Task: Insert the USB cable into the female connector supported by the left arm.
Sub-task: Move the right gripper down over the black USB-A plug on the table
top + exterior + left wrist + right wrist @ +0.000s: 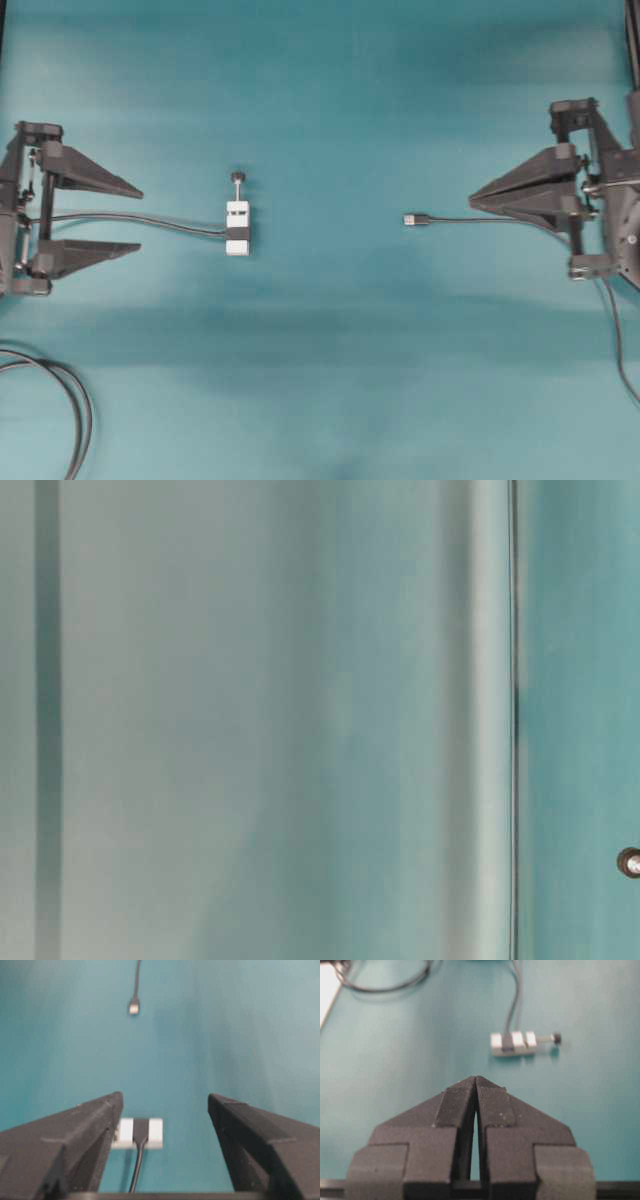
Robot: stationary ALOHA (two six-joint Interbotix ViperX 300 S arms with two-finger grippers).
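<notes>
The female connector (238,228), a white block with a black band and a stem ending in a black knob (238,178), lies on the teal table left of centre. Its thin tail runs left between the fingers of my left gripper (139,218), which stands open and well short of the block. In the left wrist view the connector (155,1130) lies ahead, near the left finger (100,1120). The USB cable's plug (415,219) rests on the table, pointing left, and also shows far ahead as a plug (133,1007). My right gripper (472,200) is shut and empty, just above the cable's line. From the right wrist, the gripper (476,1080) faces the connector (512,1042).
Thick black looped cables (75,400) lie at the table's front left corner, and the same loop of cable (385,985) shows in the right wrist view. A thin cable (615,340) trails down from the right arm. The table-level view is a blur of teal.
</notes>
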